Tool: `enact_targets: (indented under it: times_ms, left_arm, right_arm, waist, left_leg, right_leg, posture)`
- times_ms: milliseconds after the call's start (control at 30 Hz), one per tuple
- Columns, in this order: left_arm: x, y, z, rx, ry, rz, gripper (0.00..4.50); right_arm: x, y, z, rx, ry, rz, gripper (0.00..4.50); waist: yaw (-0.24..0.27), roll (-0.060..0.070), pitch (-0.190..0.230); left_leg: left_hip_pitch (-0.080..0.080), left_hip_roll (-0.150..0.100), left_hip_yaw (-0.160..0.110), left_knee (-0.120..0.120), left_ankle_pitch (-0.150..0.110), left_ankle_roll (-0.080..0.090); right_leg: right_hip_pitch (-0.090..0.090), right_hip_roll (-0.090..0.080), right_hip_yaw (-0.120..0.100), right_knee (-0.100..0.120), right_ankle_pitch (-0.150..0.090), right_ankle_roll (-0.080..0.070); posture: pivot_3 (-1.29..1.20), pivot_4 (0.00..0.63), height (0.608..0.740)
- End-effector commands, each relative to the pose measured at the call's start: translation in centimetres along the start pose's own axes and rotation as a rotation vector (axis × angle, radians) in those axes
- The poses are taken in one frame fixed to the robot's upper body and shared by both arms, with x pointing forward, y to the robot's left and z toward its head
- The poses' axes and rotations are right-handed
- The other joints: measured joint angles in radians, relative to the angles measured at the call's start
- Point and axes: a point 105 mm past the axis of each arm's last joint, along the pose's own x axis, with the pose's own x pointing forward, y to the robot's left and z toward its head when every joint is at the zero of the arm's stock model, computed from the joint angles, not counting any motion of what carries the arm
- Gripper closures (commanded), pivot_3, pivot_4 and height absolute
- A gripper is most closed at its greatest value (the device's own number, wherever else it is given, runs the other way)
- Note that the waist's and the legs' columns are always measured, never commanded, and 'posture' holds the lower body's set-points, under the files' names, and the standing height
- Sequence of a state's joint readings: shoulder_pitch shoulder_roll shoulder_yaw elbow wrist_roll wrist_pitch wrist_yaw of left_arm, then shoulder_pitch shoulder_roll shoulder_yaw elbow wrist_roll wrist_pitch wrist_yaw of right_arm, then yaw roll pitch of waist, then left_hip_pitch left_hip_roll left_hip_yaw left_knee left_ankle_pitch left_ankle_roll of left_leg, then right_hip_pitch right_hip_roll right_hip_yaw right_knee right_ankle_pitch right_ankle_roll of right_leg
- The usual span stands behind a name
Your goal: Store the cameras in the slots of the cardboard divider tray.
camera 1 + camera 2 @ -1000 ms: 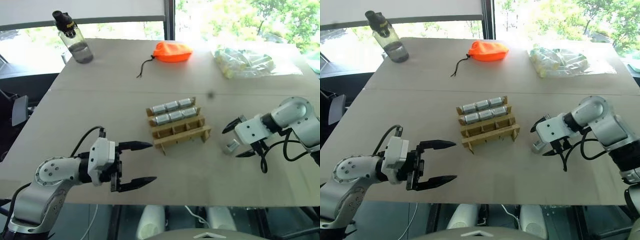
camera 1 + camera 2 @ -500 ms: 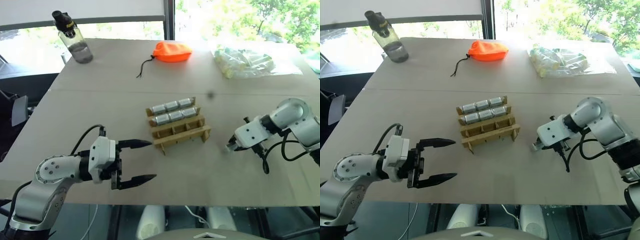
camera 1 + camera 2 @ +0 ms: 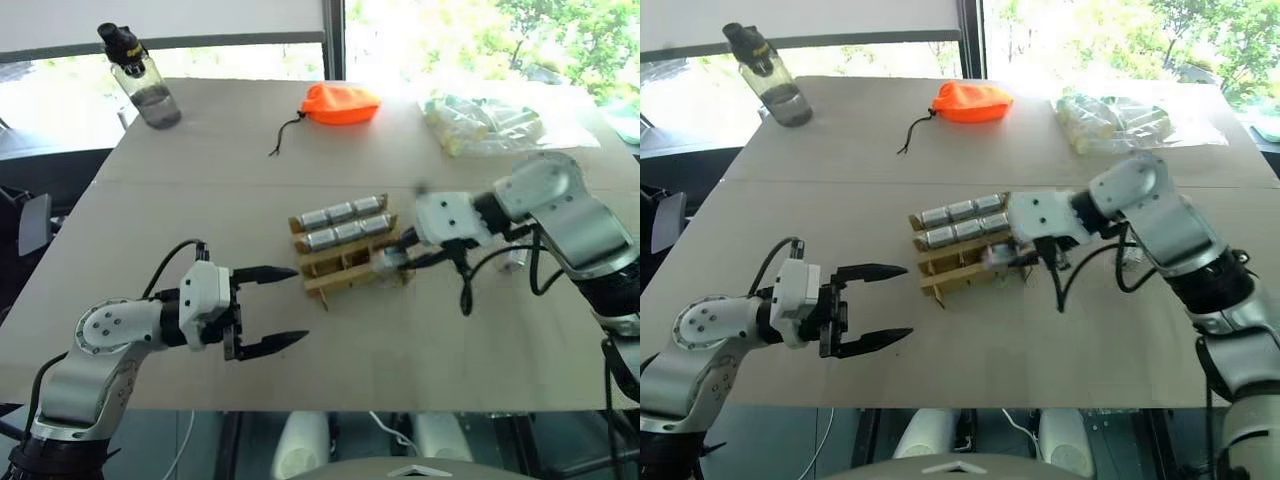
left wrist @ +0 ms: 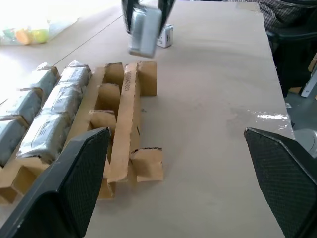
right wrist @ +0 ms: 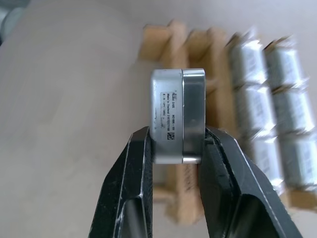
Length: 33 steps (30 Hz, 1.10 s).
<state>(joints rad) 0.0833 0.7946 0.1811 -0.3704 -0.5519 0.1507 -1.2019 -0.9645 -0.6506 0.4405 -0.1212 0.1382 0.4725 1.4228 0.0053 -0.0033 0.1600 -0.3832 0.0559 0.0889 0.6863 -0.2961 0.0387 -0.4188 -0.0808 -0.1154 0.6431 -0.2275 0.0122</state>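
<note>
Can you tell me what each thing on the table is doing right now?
right gripper: shut on a camera, above the tray's right end
left gripper: open, empty
cardboard divider tray: two far rows filled, near rows empty
stored cameras: six, sitting in slots
spare camera: lying loose on table
orange pouch: closed
bottle: upright, capped

Daylight pours in from the windows (image 3: pixel 250 45) beyond the far edge of my table (image 3: pixel 200 210), washing out the trees outside and putting glare on the plastic bag (image 3: pixel 490 122). My right gripper (image 3: pixel 392 262) is smeared by motion blur in the head views. In its wrist view the tray (image 5: pixel 208 54) is soft behind the sharp camera (image 5: pixel 178 116).
</note>
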Motion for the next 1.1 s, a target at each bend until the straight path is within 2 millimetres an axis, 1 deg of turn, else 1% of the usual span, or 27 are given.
enact_targets:
  times_ms: [33,67,167,233,300,367,567,767,900,1100]
  left_arm:
    - [-0.5,0.6,0.4,0.042,-0.008,0.031,0.00]
    - [-0.6,0.7,0.3,0.043,-0.005,0.040,0.00]
    - [-0.9,0.7,0.2,0.041,0.004,0.058,0.00]
    - [-1.1,0.6,0.1,0.038,0.010,0.063,0.00]
    - [-1.3,0.6,0.1,0.036,0.015,0.079,0.00]
    - [-1.5,0.6,0.1,0.035,0.017,0.091,0.00]
    - [-2.0,0.6,-0.1,0.032,0.028,0.125,0.00]
    - [-2.5,1.1,-0.4,0.031,0.040,0.152,0.00]
    - [-2.4,1.1,-0.4,0.032,0.041,0.144,0.00]
    - [-2.4,1.4,-0.4,0.035,0.044,0.138,0.00]
  right_arm:
    - [1.4,-2.7,0.9,-0.026,0.095,-0.069,3.77]
    - [2.0,-3.2,1.0,-0.044,0.118,-0.067,3.77]
    - [3.7,-3.8,0.9,-0.104,0.205,-0.024,3.77]
    - [4.6,-4.3,1.2,-0.161,0.253,-0.014,3.77]
    - [5.4,-4.4,2.0,-0.206,0.283,0.018,3.77]
    - [5.7,-4.3,2.3,-0.219,0.307,0.044,3.77]
    - [6.6,-4.3,3.3,-0.242,0.336,0.054,3.77]
    - [7.3,-3.4,4.1,-0.195,0.319,0.084,3.77]
    - [7.8,-3.0,4.0,-0.185,0.325,0.086,3.77]
    - [8.1,-1.9,3.6,-0.194,0.342,0.106,3.77]
  waist:
    - [-0.003,0.000,0.000]
    - [-0.003,0.000,0.000]
    - [-0.002,0.000,0.000]
    - [-0.005,0.000,0.000]
    - [-0.010,0.000,0.000]
    - [-0.014,-0.001,0.000]
    - [-0.018,-0.001,-0.001]
    - [-0.019,-0.001,-0.001]
    - [-0.019,-0.001,-0.001]
    - [-0.019,-0.002,-0.001]
  left_leg:
    - [-0.001,0.000,0.000,0.000,0.000,0.000]
    - [-0.001,0.000,0.000,0.000,0.000,0.000]
    - [-0.002,-0.001,0.000,0.000,0.000,0.000]
    - [-0.005,-0.001,0.000,0.000,0.000,0.000]
    - [-0.009,-0.002,0.000,0.000,0.000,0.000]
    - [-0.013,-0.002,0.000,0.001,0.000,0.000]
    - [-0.014,-0.001,0.002,0.001,0.000,-0.001]
    - [-0.014,-0.001,0.002,0.001,0.000,-0.001]
    - [-0.014,-0.001,0.002,0.001,0.000,-0.001]
    - [-0.014,-0.002,0.002,0.001,0.000,-0.001]
  right_leg:
    - [-0.001,0.000,0.000,0.000,0.000,0.000]
    - [-0.001,0.000,0.000,0.000,0.000,0.000]
    - [-0.001,-0.001,-0.001,0.000,0.000,0.000]
    - [-0.004,-0.002,-0.001,0.000,0.000,0.000]
    - [-0.007,-0.002,-0.002,0.000,0.000,0.000]
    - [-0.013,-0.002,-0.001,0.002,0.000,0.000]
    - [-0.012,-0.001,-0.002,0.002,0.000,0.000]
    - [-0.012,-0.001,-0.003,0.002,0.000,0.000]
    - [-0.012,-0.001,-0.003,0.002,0.000,0.000]
    - [-0.012,-0.001,-0.003,0.002,0.000,0.000]
  posture:
    - [0.00,0.150,0.726]
    - [0.00,0.150,0.726]
    - [0.00,0.150,0.726]
    - [0.00,0.150,0.726]
    - [0.00,0.150,0.726]
    - [0.00,0.150,0.726]
    - [0.00,0.150,0.726]
    - [0.00,0.150,0.726]
    - [0.00,0.150,0.726]
    - [0.00,0.150,0.726]
